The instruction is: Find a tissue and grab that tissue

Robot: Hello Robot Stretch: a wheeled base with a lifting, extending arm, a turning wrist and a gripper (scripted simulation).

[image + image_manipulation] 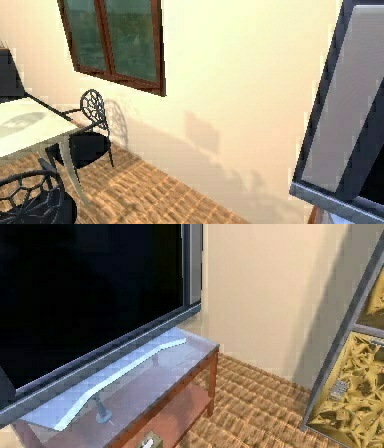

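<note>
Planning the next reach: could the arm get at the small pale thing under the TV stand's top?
Probably not directly: the small pale thing sits low inside the TV stand, beneath its top, which bears the television; a low approach seems needed.

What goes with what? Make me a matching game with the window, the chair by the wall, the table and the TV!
Things:
1 window
2 chair by the wall
3 table
4 TV

Clues:
A white top
B stands on a wooden cabinet
C brown frame, up on the wall
D black, with a webbed back

Pairs: 1-C, 2-D, 3-A, 4-B
</note>
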